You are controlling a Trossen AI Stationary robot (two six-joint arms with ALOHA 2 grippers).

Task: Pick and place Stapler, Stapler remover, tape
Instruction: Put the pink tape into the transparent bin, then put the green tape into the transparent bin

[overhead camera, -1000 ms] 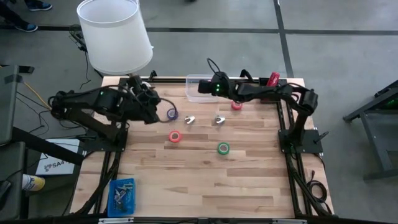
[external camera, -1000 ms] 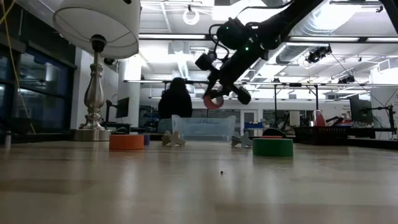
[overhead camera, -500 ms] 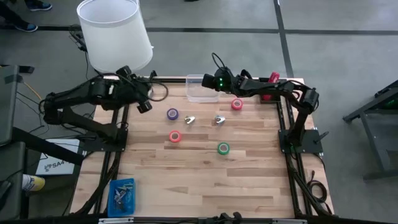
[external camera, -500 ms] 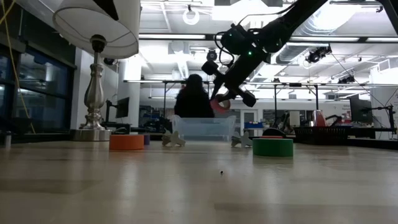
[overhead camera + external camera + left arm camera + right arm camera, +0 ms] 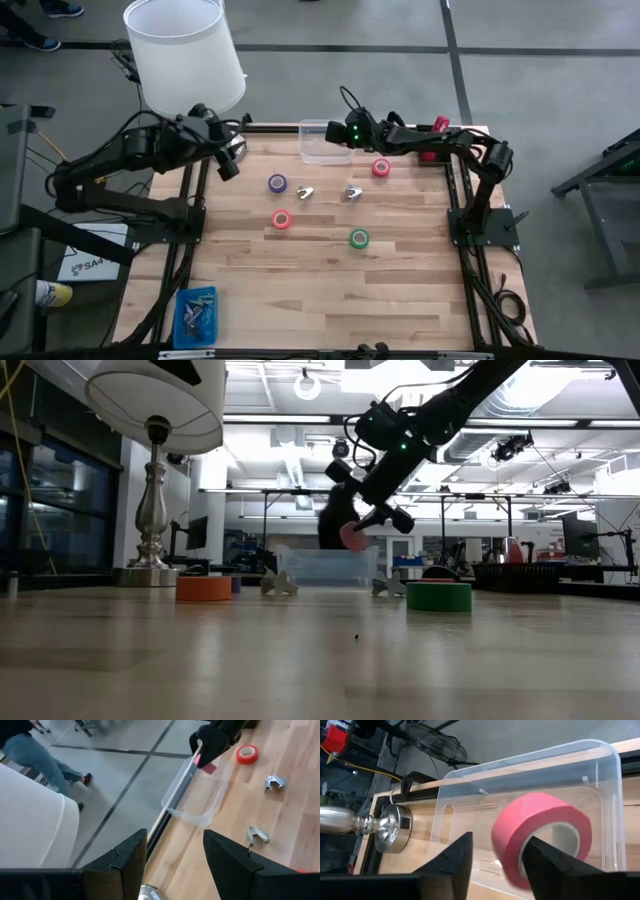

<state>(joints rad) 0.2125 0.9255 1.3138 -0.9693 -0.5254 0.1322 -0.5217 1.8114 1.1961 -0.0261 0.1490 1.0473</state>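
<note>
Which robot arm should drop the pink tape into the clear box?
The right. Its hand holds the pink tape just over the clear box. The left hand is open, off by the table's edge.

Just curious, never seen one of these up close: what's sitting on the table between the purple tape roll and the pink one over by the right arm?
In the high view, two small silvery claw-shaped pieces lie between the purple roll and the pink roll.

Your wooden bench (image 5: 320, 290) carries four tape rolls — purple (image 5: 277, 183), two red (image 5: 281, 219) (image 5: 380, 168), green (image 5: 358, 238) — plus two claw-shaped removers (image 5: 305, 192) (image 5: 352, 191), a clear bin (image 5: 318, 152), a blue tray (image 5: 194, 314).
</note>
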